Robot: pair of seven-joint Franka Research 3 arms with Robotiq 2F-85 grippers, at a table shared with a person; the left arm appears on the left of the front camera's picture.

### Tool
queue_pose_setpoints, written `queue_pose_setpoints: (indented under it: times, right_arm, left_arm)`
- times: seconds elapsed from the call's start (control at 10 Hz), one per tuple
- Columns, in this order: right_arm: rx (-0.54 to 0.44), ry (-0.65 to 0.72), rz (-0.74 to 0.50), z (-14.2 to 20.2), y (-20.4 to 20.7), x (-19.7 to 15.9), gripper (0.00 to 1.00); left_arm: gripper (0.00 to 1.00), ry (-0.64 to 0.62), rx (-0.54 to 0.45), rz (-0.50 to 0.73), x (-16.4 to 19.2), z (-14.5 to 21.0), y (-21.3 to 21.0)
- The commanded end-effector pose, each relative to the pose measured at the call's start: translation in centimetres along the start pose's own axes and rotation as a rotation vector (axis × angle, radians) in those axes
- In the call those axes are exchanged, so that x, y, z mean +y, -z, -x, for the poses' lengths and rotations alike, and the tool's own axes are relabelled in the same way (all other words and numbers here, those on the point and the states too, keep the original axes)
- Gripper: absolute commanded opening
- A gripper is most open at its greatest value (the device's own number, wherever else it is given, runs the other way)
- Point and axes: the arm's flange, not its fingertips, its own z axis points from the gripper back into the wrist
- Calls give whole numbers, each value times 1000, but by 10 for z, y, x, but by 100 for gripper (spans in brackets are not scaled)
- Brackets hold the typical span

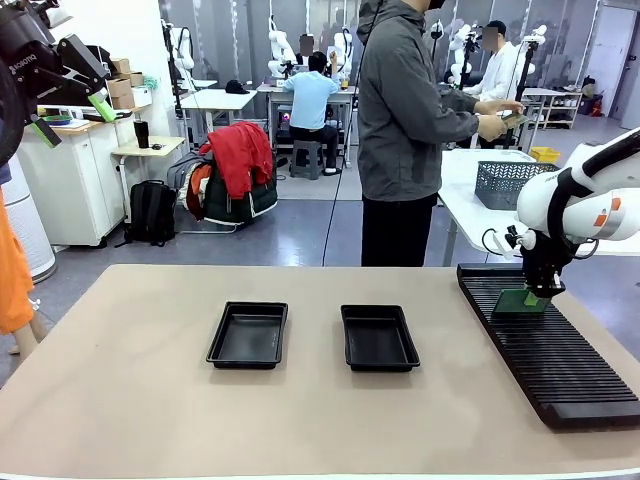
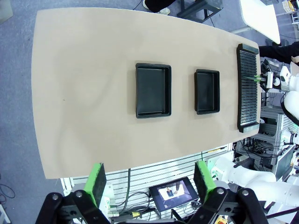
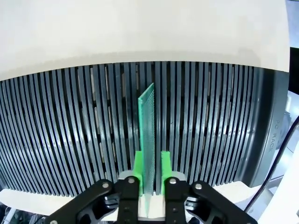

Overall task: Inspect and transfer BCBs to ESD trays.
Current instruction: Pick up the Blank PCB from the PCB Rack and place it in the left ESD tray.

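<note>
One BCB point(image 1: 520, 300) stands on edge in a slot near the far end of the long black rack point(image 1: 565, 365). My right gripper point(image 1: 537, 293) reaches down onto it. In the right wrist view the thin green BCB point(image 3: 148, 126) rises between the green pads point(image 3: 138, 175), which press on both faces: my right gripper point(image 3: 152, 176) is shut on it. Two black ESD trays point(image 1: 215, 345) point(image 1: 412, 352) lie side by side mid-table with nothing in them. My left gripper point(image 1: 72, 118) hangs open high at the left. From above, my left gripper point(image 2: 149, 182) looks down on both ESD trays point(image 2: 137, 91) point(image 2: 196, 91).
The ribbed rack point(image 2: 247, 102) runs along the table's right side. A person point(image 1: 400, 130) stands beyond the far edge, turned away. A grey wire basket point(image 1: 505, 185) sits on a white table behind the rack. Bare tabletop lies around the trays.
</note>
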Motion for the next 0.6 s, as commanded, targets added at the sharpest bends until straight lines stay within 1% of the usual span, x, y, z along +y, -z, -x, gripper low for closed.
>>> queue_pose_setpoints:
  times: [0.0, 0.1, 0.2, 0.5]
  right_arm:
    - [-24, -27, 22, 1, 5, 3, 12]
    - [-23, -27, 18, 1, 6, 3, 4]
    - [-23, -27, 15, 1, 6, 4, 0]
    - [-16, -25, 10, 2, 2, 7, 0]
  left_arm:
    - [100, -2, 0, 2, 1, 0, 0]
    - [100, -2, 0, 2, 1, 0, 0]
    - [100, -2, 0, 2, 1, 0, 0]
    - [100, -2, 0, 2, 1, 0, 0]
